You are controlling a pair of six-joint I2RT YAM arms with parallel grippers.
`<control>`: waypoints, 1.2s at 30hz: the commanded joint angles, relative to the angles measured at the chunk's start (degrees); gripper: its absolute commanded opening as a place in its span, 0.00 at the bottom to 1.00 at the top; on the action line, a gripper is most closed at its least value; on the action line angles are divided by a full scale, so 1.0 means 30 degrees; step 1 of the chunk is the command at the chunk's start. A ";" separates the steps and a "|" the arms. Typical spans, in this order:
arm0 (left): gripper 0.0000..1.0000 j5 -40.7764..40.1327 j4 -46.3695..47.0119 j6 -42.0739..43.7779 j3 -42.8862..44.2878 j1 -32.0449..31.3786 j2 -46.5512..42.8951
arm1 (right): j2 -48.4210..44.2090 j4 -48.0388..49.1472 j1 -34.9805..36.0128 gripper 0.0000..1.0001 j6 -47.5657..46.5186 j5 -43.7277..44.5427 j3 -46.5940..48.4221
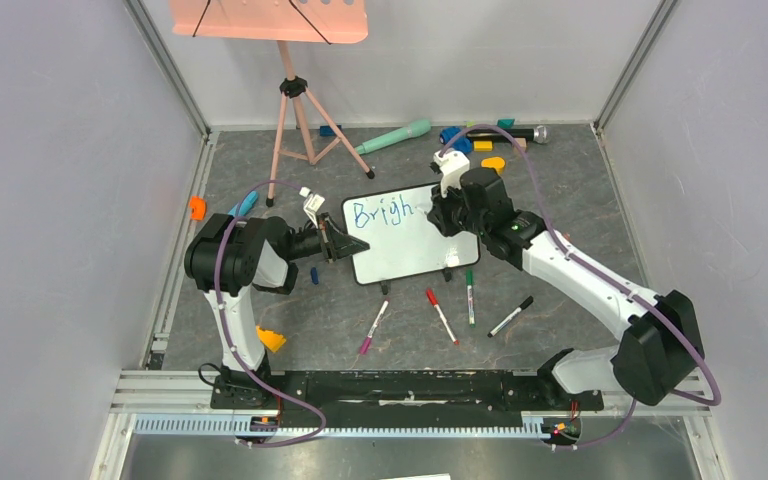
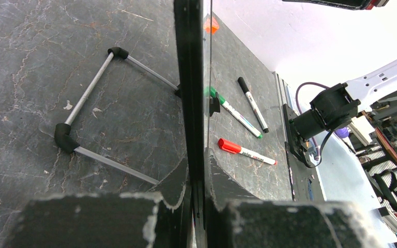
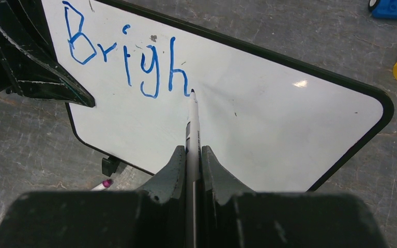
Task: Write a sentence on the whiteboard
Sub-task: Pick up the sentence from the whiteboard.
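Right gripper (image 3: 192, 155): clenched on a marker (image 3: 192, 121), tip at the foot of the "h".
Left gripper (image 2: 196, 173): clamped on the whiteboard (image 1: 410, 250) at its left edge.
Whiteboard: mid-table between my two arms, leaning back.
Sentence (image 3: 129, 62): I read blue "Brigh" on the top line.
Left wrist only: board edge-on, wire prop (image 2: 90, 98) behind it.
Overhead and right wrist only: purple pen (image 1: 374, 328) lying in front.

I read blue handwritten letters (image 3: 129, 59), "Brigh", on my white rectangular whiteboard with thin black frame (image 1: 410, 250). On the whiteboard's near side lie a purple-capped white marker (image 1: 373, 328), a red-capped white marker (image 1: 441, 316), a green-capped white marker (image 1: 469, 296) and a black-capped white marker (image 1: 511, 316), all on the mottled dark grey tabletop (image 1: 580, 200).
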 commanded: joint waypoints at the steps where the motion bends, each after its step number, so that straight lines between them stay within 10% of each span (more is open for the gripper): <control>1: 0.02 -0.0629 0.0685 0.2949 -0.0228 0.0105 0.0639 | 0.0149 0.0390 -0.0146 0.00 -0.0403 0.0367 0.0898; 36: 0.02 -0.0482 0.0685 0.2967 -0.0169 0.0148 0.0672 | 0.0834 -0.0767 -0.1056 0.00 -0.0643 0.2696 0.1249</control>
